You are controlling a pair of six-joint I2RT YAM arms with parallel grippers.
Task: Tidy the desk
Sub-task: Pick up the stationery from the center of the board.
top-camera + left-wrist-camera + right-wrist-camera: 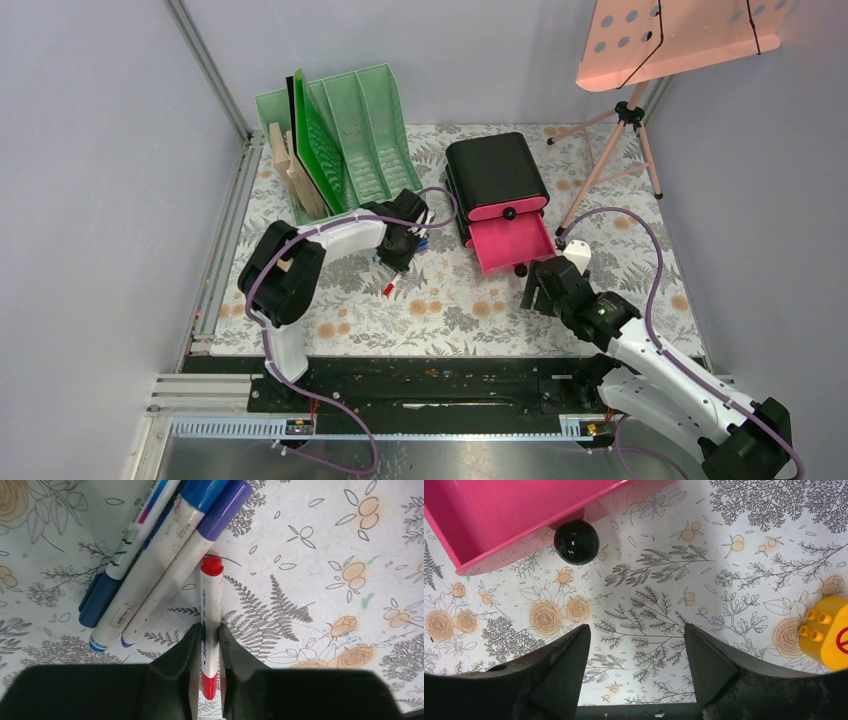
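Desk (pixel 450 300) under fern-and-flower cloth, grey walls (pixel 100 150) on three sides.

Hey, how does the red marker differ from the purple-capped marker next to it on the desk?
The red marker is slimmer than the purple-capped marker. The red marker sits between the left gripper's closed fingers; the purple-capped marker is ungripped. The red marker points straight away from the wrist camera, while the purple-capped marker lies diagonally, pressed alongside a blue-capped marker. Both have white barrels and lie on the desk.
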